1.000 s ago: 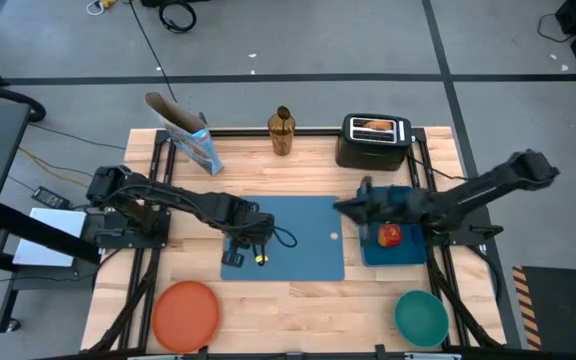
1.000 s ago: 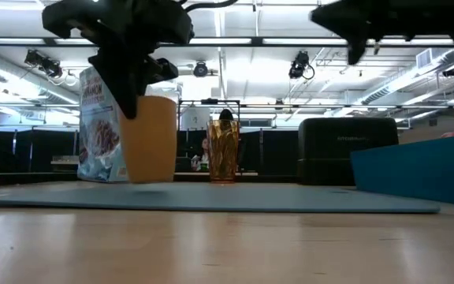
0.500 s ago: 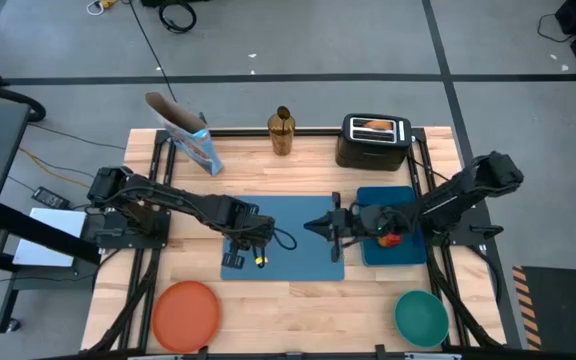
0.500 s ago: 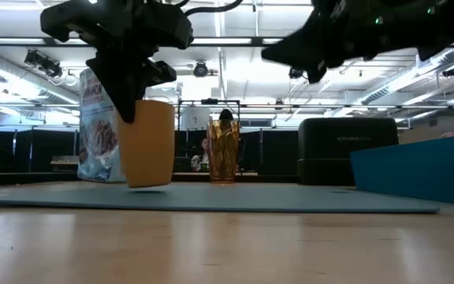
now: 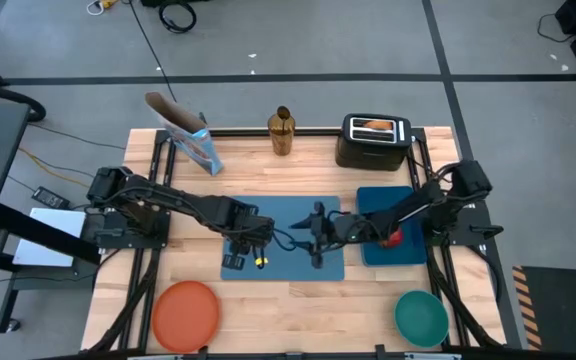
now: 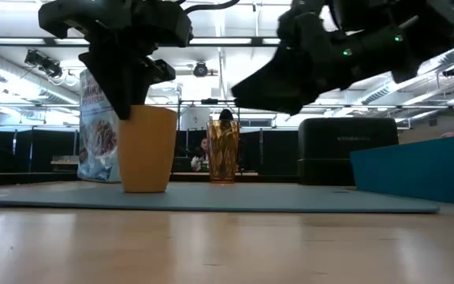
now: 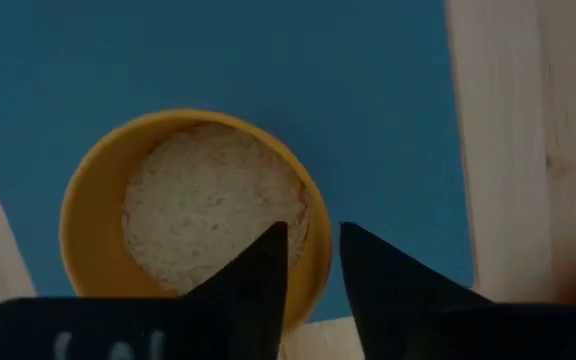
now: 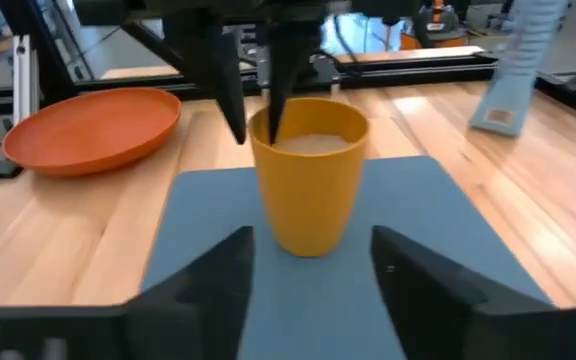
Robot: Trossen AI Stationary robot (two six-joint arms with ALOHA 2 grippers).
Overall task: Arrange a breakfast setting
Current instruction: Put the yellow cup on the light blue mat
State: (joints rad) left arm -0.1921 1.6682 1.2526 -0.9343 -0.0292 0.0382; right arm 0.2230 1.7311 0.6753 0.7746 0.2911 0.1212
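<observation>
A small orange cup (image 6: 146, 150) with a pale grainy filling (image 7: 208, 200) stands upright on its base on the flat blue placemat (image 5: 303, 268) at mid-table. My left gripper (image 7: 315, 235) is above it, opening at its rim. My right gripper (image 8: 308, 250) is open and empty, level above the placemat's right part (image 5: 311, 237). It points at the cup (image 8: 308, 190), a short way off. The orange plate (image 5: 185, 312) and teal bowl (image 5: 420, 315) sit near the front edge. The spoon is in the amber glass. My left gripper has let go of the cup's rim (image 7: 318, 262), with one finger (image 7: 263, 275) inside the cup and one (image 7: 378, 285) outside. The fingers come from above, pointing down (image 8: 278, 90). The cup stands upright with its base on the placemat.
A red apple (image 5: 393, 238) lies on a blue box (image 5: 388, 200) right of the placemat. A black toaster with toast (image 5: 376, 127), an amber glass (image 5: 281, 132) and the blue cereal box (image 5: 193, 140) stand along the far edge.
My left gripper has lowered the cup, which hung just above the placemat and now stands on it. My right gripper has moved from above the blue box toward the table's left edge and down, to just right of the cup.
</observation>
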